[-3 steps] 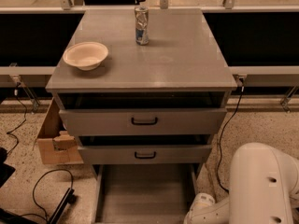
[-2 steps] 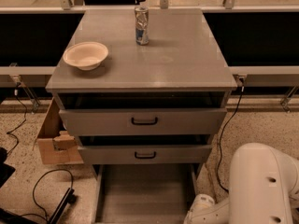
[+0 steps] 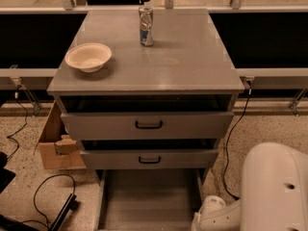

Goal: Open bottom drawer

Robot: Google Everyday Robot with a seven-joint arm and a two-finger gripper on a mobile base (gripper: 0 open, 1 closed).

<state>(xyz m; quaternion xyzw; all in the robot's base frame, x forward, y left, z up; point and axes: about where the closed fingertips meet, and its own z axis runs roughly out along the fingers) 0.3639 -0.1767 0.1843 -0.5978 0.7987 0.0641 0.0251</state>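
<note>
The grey cabinet has three drawers. The bottom drawer stands pulled far out, and I look down into its plain grey inside. Its front panel and handle are cut off by the lower edge of the view. Above it, the middle drawer and the top drawer each stick out a little, each with a small black loop handle. My white arm fills the lower right corner, with a joint beside the bottom drawer's right side. My gripper is out of view, below the frame edge.
A beige bowl and a drink can stand on the cabinet top. An open cardboard box sits on the floor at the left. Black cables trail over the speckled floor at left, and another cable hangs at right.
</note>
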